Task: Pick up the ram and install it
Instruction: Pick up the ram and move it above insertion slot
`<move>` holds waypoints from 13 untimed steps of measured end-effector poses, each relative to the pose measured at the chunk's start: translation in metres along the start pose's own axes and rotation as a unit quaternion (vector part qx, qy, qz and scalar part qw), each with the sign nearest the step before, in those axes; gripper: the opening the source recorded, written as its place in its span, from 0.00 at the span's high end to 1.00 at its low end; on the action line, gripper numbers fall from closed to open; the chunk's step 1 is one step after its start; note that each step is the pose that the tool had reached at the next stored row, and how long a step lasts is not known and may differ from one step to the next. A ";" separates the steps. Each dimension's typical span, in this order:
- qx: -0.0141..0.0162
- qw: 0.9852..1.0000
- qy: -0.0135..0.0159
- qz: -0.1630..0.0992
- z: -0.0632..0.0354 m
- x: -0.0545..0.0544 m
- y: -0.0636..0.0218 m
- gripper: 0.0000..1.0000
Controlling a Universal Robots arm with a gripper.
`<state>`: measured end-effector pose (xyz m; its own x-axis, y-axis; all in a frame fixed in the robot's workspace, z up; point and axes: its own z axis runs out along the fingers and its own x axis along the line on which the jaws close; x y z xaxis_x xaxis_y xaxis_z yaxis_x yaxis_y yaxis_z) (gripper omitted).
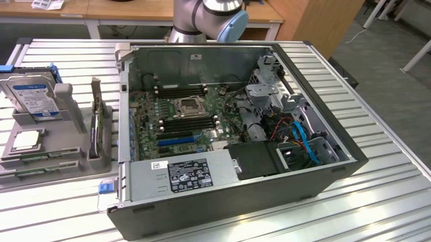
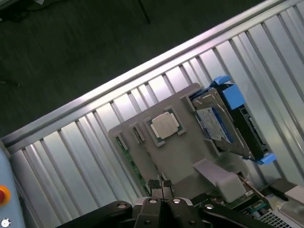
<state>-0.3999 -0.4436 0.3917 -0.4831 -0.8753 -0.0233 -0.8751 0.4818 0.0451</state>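
The claw (image 2: 159,186) is closed, its two black fingertips (image 2: 153,184) pressed together with nothing between them. It hangs above a grey parts holder (image 2: 183,156) and touches none of the things in it.

The ram (image 1: 34,156) stands on edge in that holder as two green sticks side by side, in the end nearest the tabletop's front edge. Just beside it sits a square silver CPU chip (image 2: 165,126). Behind that a hard drive (image 2: 219,121) in a blue caddy leans in its stand.

The holder rests on the ribbed metal tabletop (image 1: 384,201), along the edge at the exterior view's left.

Just beside it, over the middle of the tabletop, an open computer case (image 1: 222,212) lies on its side. Its motherboard (image 1: 145,108) faces up, with long black slots (image 1: 190,122) near the processor socket (image 1: 189,106). A labelled power supply (image 1: 181,174) fills the case's front corner.

The robot arm (image 1: 212,15) stands past the tabletop's far edge.
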 end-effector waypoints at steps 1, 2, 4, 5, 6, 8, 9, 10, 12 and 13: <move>0.000 1.000 0.000 -0.006 0.0000 0.000 0.0000 0.90; 0.000 1.000 0.001 -0.013 0.0000 0.000 0.0000 0.90; -0.001 1.000 0.001 -0.025 0.0000 0.000 0.0000 0.90; -0.001 1.000 0.001 -0.031 0.0000 0.000 0.0000 0.90; -0.001 0.999 0.002 -0.037 0.0000 0.000 0.0000 0.90; -0.001 0.999 0.002 -0.050 0.0000 0.000 0.0000 0.90; -0.001 0.998 0.003 -0.057 0.0000 0.000 0.0000 0.90; -0.001 0.998 0.003 -0.063 0.0000 0.000 0.0000 0.90; -0.002 0.997 0.003 -0.076 0.0000 0.000 0.0000 0.90; -0.002 0.997 0.004 -0.082 0.0000 0.000 -0.0001 0.90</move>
<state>-0.3998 -0.4437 0.3916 -0.3327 -0.9427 -0.0233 -0.9424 0.3315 0.0450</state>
